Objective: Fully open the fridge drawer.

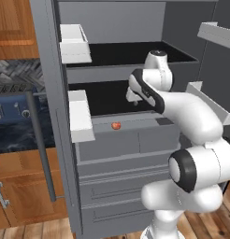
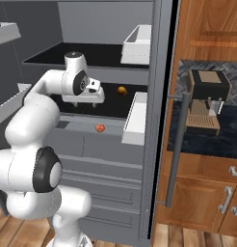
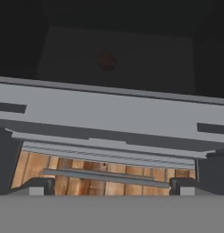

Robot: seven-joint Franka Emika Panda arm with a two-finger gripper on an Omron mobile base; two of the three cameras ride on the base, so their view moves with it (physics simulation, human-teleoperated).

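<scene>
Plainly, the fridge drawer (image 1: 121, 140) shows a flat, matte grey front panel.

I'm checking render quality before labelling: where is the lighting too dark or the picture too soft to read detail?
Hand view: the fridge interior is near black, a small round thing there barely shows, edges soft. Left base view: fridge drawer evenly lit, mildly blurred. Right base view: shelf recess dark behind the gripper; jaws unreadable.

Gripper (image 3: 112, 189) pointing down; two dark finger tips (image 3: 35, 185) wide apart at the bottom corners, nothing between them. Fridge drawer (image 3: 109, 111) crosses mid-view as a flat grey band. Dim orange round object (image 3: 107, 60) in the dark recess above. Wooden floor (image 3: 104, 170) visible below the drawer edge.
</scene>
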